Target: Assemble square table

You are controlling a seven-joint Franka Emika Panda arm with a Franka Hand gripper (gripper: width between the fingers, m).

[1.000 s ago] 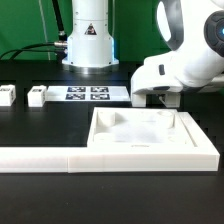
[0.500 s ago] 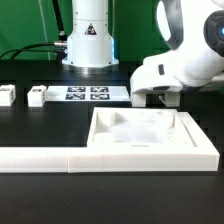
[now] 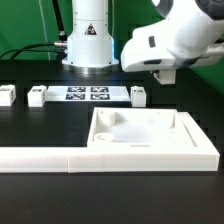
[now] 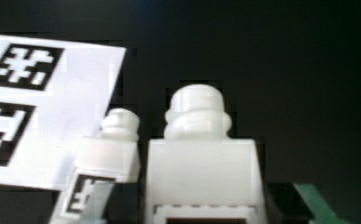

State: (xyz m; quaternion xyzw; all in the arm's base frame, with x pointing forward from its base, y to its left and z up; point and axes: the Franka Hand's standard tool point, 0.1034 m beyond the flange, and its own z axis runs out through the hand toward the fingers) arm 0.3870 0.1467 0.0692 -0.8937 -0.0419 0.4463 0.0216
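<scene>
The gripper (image 3: 166,72) hangs at the upper right of the exterior frame, its fingers clamped on a white leg. A close leg (image 4: 202,150) fills the lower middle of the wrist view. The square tabletop (image 3: 150,140) lies directly below the gripper in the frame, and a standing leg (image 3: 137,95) sits just above its upper rim.

The white square tabletop (image 3: 145,133) lies flat at lower right, rim up, with round sockets in its corners. Far-left leg (image 3: 7,95) and second leg (image 3: 37,95) stand at mid-left. Third leg (image 3: 137,95) stands just behind the tabletop.
</scene>
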